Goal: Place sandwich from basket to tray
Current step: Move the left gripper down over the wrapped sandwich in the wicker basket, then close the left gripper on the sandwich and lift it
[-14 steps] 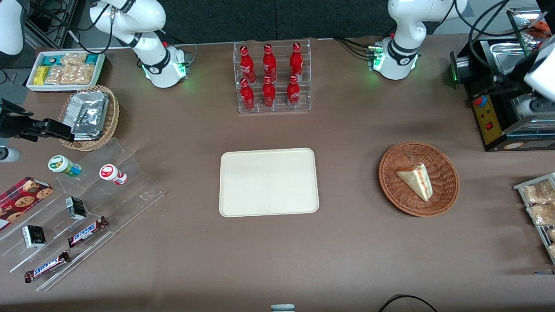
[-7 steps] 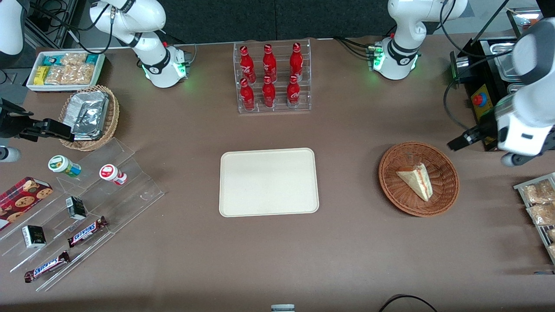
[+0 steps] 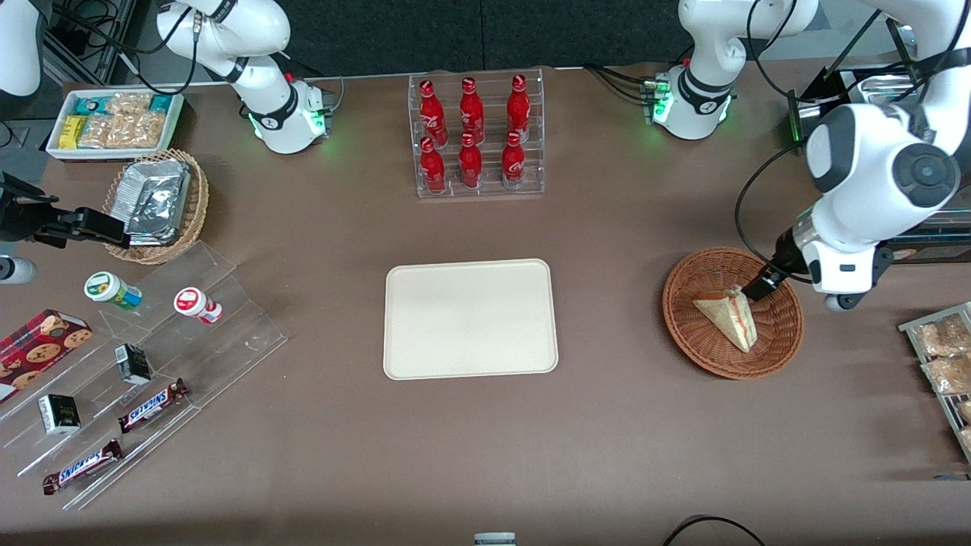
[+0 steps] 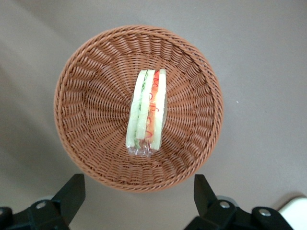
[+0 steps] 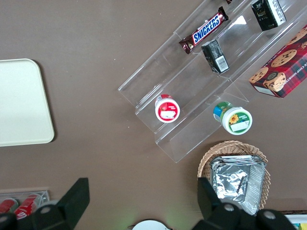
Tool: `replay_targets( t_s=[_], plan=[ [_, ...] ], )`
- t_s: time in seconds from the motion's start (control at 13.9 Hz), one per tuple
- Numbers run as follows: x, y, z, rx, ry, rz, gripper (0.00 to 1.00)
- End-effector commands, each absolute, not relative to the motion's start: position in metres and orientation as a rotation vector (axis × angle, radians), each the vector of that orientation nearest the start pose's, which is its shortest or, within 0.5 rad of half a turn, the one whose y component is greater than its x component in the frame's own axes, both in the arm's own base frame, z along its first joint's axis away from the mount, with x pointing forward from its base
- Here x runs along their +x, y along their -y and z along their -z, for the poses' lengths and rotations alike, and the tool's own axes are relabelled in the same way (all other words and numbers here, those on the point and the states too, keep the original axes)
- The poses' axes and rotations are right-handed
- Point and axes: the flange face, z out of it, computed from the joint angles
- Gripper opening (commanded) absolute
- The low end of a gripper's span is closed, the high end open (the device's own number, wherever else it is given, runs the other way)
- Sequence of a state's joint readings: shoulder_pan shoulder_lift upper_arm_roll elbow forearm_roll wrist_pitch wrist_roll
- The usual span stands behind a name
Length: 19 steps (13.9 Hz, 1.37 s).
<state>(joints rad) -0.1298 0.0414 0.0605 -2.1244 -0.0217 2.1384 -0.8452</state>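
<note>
One sandwich lies inside the basket, a pale wedge resting on its side with the red, orange and green filling showing along its cut edge. The basket sits on the brown table toward the working arm's end, roughly midway between the table's front edge and the edge where the arm bases stand. The gripper hangs above the basket with its two fingers spread wide apart and nothing between them; in the wrist view the whole basket and the sandwich show beyond the finger tips. From the front, one dark finger reaches over the basket's rim close to the sandwich's thick end, though contact cannot be made out. The tray lies flat at the middle of the table, well apart from the basket. Six red bottles stand in a clear rack near the table edge by the arm bases.
</note>
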Motion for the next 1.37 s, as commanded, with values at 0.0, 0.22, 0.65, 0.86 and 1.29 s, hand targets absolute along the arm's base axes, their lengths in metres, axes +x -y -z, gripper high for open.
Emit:
replay_targets(
  t_s=[0.0, 0.22, 0.65, 0.86, 1.29],
  plan=[
    [0.535, 0.043, -0.357, -2.871, 1.239, -0.02, 1.0],
    [0.533, 0.045, -0.331, -2.849, 1.185, -0.042, 1.0],
    [0.53, 0.05, -0.299, -2.84, 1.138, -0.057, 1.0],
    [0.53, 0.051, -0.284, -2.837, 1.156, -0.046, 1.0],
    [0.53, 0.052, -0.26, -2.846, 1.164, -0.015, 1.0]
  ],
)
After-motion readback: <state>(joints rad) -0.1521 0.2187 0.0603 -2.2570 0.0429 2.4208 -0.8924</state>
